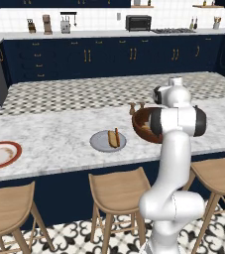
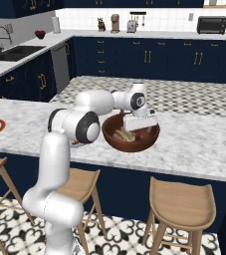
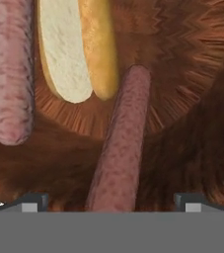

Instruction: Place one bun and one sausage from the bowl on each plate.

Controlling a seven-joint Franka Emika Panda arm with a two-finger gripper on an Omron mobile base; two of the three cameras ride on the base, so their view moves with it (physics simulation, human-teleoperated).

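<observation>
- The white plate with the orange-red rim (image 1: pixel 1 154) lies bare at the far left of the marble counter (image 1: pixel 54 134).
- The grey plate (image 1: pixel 107 141) carries a bun and a sausage, near the bowl.
- The wooden bowl (image 2: pixel 131 133) holds a bun (image 3: pixel 79 47) and two sausages.
- The gripper (image 3: pixel 111 200) sits low in the bowl, fingers spread apart either side of one sausage (image 3: pixel 121 143).

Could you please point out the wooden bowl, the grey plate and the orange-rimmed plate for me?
wooden bowl (image 2: pixel 145 141), right base view, on its front outer wall.
grey plate (image 1: pixel 98 142), left base view, on bare surface left of the food.
orange-rimmed plate (image 1: pixel 16 147), left base view, on its right rim.
</observation>
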